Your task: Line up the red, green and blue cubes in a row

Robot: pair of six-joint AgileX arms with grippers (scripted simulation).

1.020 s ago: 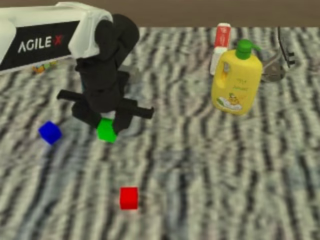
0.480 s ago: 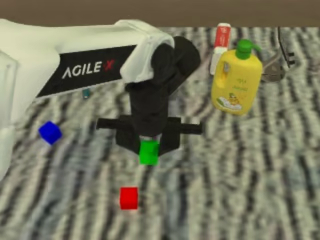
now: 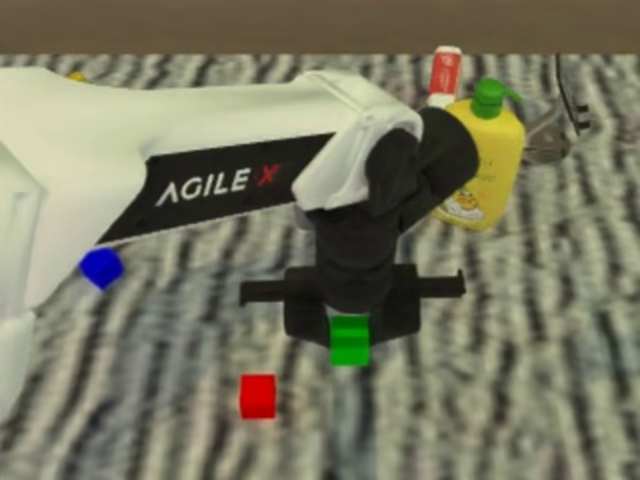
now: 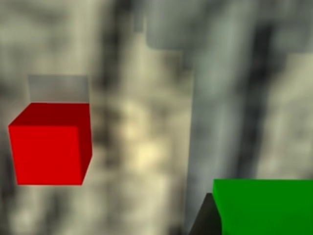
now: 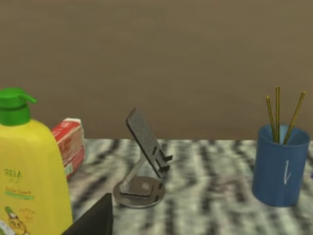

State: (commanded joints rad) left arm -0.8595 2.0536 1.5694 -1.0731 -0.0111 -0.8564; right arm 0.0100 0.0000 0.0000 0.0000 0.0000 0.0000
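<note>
My left gripper (image 3: 349, 338) is shut on the green cube (image 3: 349, 342) and holds it over the middle of the table, to the right of the red cube (image 3: 258, 396) and a little farther back. In the left wrist view the green cube (image 4: 264, 206) fills the near corner, with the red cube (image 4: 48, 147) resting on the cloth off to one side. The blue cube (image 3: 101, 268) sits at the left, partly under my left arm. My right arm is outside the top view.
At the back right stand a yellow pump bottle (image 3: 482, 170), a red-and-white box (image 3: 443, 76) and a metal phone stand (image 3: 552, 135). The right wrist view also shows a blue pen cup (image 5: 280, 166).
My left gripper has carried the green cube rightward and toward the table's front, from beside the blue cube to a spot right of the red cube. Red and blue cubes stayed put.
</note>
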